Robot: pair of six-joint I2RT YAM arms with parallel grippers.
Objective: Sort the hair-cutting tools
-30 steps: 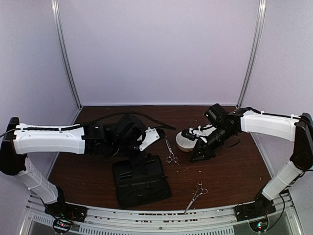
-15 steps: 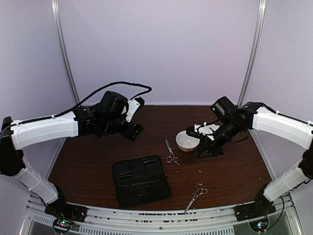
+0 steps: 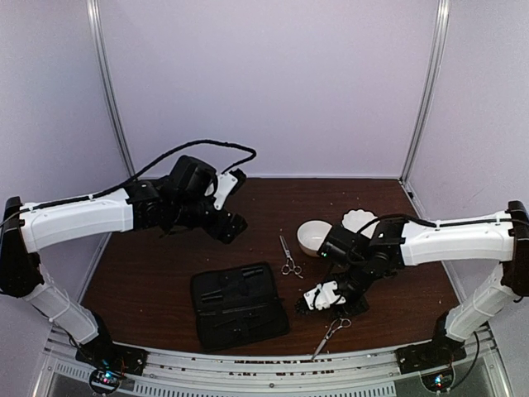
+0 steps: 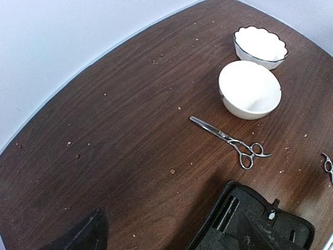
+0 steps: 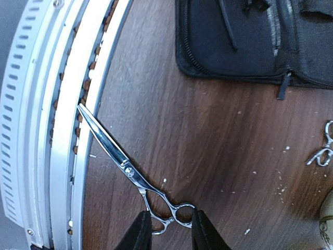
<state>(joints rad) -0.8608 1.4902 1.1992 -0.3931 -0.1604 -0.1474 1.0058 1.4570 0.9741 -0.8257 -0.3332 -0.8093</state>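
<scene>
At the near edge, a white slotted rail (image 5: 36,130) borders the dark wood table (image 3: 149,273). One pair of silver scissors (image 5: 130,172) lies flat here. Its closed blades reach over the rail and its ring handles rest on the wood, to the right of the table's middle.

The right gripper (image 5: 170,230) is down at those handles. Its fingers (image 5: 139,233) are partly apart, one on each side of the rings and close against them. I cannot tell whether they pinch the metal or only straddle it.

To the left, a little farther in, a black zip case (image 3: 240,308) lies open on the table. A slim dark stick-like tool (image 4: 227,214) is tucked inside it.

Beyond the case's far right corner lies the second pair of scissors (image 4: 229,140). It is flat, touches nothing, and has its handles toward the case and its blades pointing away.

Just past it stands a round white bowl (image 4: 250,89). A scalloped white bowl (image 4: 260,46) with a dark rim sits close behind that, to the right. Pale crumbs speckle the wood around them.

The left gripper (image 3: 231,225) hangs above the left side of the table, level with the bowls and well apart from both scissors. The wrist camera catches both dark fingers (image 4: 86,234), far apart. Nothing is between the fingers, so they are spread wide and hold nothing.
</scene>
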